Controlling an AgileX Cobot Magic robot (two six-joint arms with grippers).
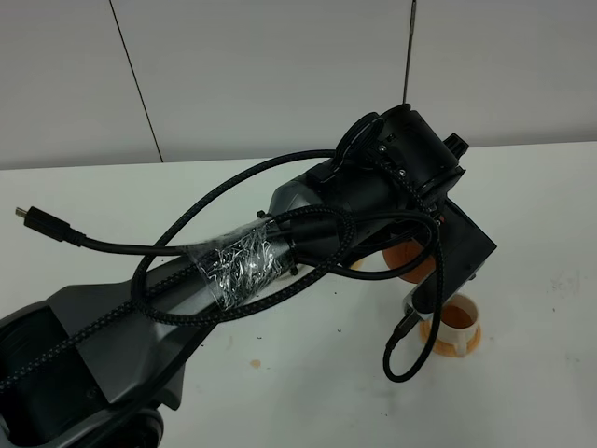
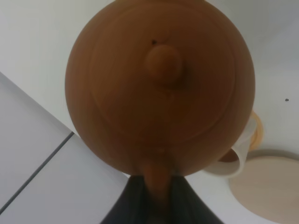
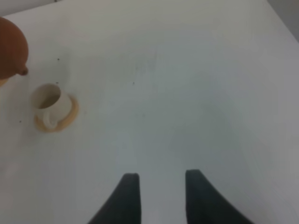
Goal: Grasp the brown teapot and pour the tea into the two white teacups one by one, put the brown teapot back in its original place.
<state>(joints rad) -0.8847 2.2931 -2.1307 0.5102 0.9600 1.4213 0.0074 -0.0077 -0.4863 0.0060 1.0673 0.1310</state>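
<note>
Left pincer (image 2: 156, 196): its dark fingers pinch the handle of the teapot (image 2: 159, 84) and hold it up off the table.
Teapot: right in front of the left pincer, big and round, lid knob facing the camera, lifted and tipped.
Cup (image 3: 47, 103): sits on an orange coaster (image 3: 67, 116), just under the teapot's spout and far ahead of the right pincer.
Saucer (image 2: 266, 186): pale and flat, bare, on the table below and beside the held teapot.
Right pincer (image 3: 159, 196): fingers a little apart, nothing between them, over bare table (image 3: 187, 93).
Second cup: hidden by the arm in the high view; cannot tell where it is.
Step now: looks like pouring into a cup.
Next: finish the cups, keep the teapot steady, then set it down on the saucer.
</note>
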